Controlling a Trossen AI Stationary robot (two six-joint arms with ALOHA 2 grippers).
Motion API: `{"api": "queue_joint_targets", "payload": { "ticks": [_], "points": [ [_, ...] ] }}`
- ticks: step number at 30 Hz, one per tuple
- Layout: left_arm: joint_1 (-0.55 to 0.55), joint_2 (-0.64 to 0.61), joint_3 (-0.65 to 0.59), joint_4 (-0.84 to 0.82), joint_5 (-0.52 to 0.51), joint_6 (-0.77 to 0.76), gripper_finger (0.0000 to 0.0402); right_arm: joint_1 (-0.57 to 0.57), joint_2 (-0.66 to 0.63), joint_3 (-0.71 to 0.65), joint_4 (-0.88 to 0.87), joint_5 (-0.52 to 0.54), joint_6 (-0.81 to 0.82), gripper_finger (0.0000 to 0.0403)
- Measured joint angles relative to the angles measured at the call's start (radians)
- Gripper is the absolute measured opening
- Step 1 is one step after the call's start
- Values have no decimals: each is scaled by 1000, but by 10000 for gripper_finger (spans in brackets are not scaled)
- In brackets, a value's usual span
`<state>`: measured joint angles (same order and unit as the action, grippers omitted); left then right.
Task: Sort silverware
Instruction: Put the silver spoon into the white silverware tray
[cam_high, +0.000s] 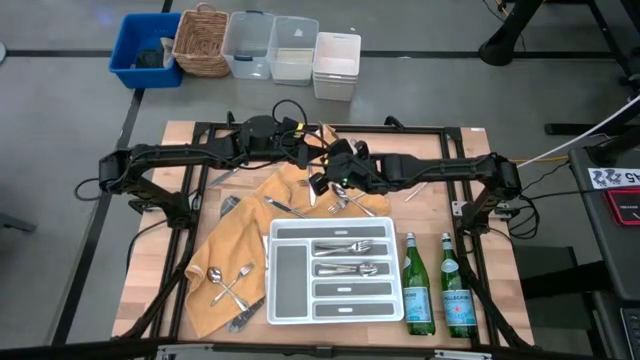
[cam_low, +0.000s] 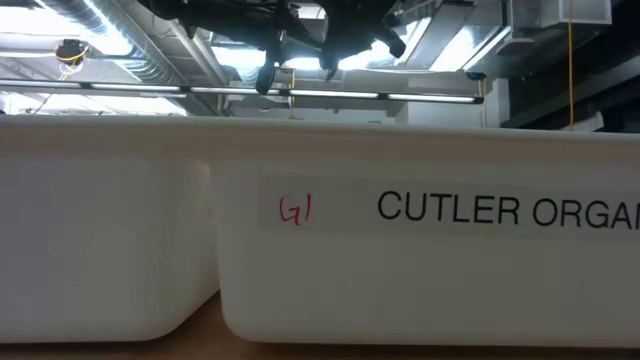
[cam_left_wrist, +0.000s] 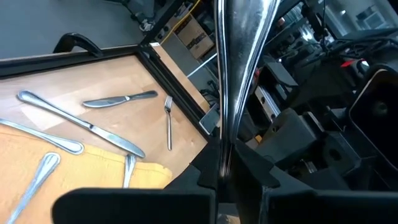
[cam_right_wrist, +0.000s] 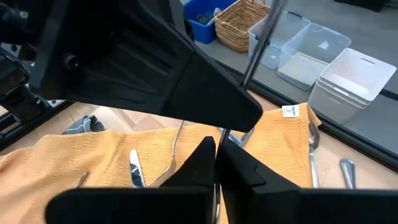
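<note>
Both arms meet above the far middle of the table, over the orange cloth (cam_high: 240, 240). My left gripper (cam_left_wrist: 227, 168) and my right gripper (cam_right_wrist: 217, 158) are both shut on one shiny piece of silverware (cam_left_wrist: 239, 56), held in the air between them. I cannot tell what kind of piece it is. More silverware lies loose on the cloth (cam_high: 228, 285) and on the bare wood (cam_left_wrist: 121, 98). Several pieces lie in the white divided tray (cam_high: 272, 270), which rests on the table near the front. My left gripper pinches the piece's narrow part (cam_left_wrist: 225, 146) between its two fingers, coming from the table's left. The piece runs on past the fingertips and widens. It is lifted clear of the table. My right gripper has its two fingers shut on the thin piece (cam_right_wrist: 222, 135), coming from the table's right and slanting down. The piece runs on past the left gripper's dark finger (cam_right_wrist: 186, 93). The left gripper hides most of it.
Two green bottles (cam_high: 418, 285) (cam_high: 457, 290) stand right of the tray. A knife (cam_left_wrist: 81, 121) and a fork (cam_left_wrist: 168, 121) lie near the far right edge. Bins and a basket (cam_high: 250, 45) sit on the floor beyond the table. The tray's wall (cam_low: 300, 250) fills the low view.
</note>
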<state>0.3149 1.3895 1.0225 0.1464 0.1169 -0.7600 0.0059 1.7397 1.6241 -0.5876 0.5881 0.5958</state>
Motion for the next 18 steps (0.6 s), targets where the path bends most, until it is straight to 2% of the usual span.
{"api": "queue_joint_targets", "payload": {
  "ticks": [8, 18],
  "points": [
    [-1, 0, 0, -16, 5, 68, 18, 0, -1, 0, -37, -43, -27, 6],
    [-2, 0, 0, -113, 43, 122, 18, 0, -1, 0, -108, -168, -39, 4]
  ]
}}
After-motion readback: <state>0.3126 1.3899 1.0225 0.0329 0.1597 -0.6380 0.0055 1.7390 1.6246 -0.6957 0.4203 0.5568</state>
